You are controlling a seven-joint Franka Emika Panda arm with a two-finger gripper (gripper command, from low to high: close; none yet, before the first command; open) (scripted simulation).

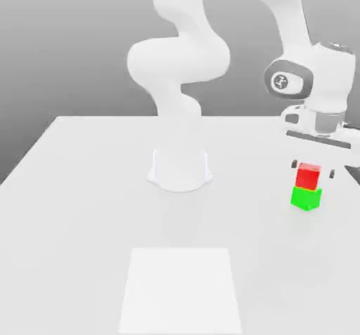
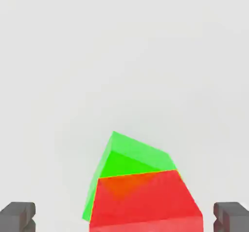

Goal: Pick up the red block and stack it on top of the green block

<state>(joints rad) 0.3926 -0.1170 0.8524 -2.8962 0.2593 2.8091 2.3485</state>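
Observation:
The red block (image 1: 308,176) rests on top of the green block (image 1: 305,199), near the exterior view's right side of the table. My gripper (image 1: 313,170) is directly over the stack and open, one dark finger on either side of the red block. In the hand view the red block (image 2: 146,202) covers most of the green block (image 2: 131,158), turned slightly against it. Both fingertips (image 2: 17,216) stand apart from the red block's sides, with a gap on each side, so my gripper (image 2: 125,217) holds nothing.
The arm's white round base (image 1: 180,168) stands at the middle back of the white table (image 1: 77,207). A lighter square patch (image 1: 181,290) lies flat near the front edge. The stack sits close to the table's right edge in the exterior view.

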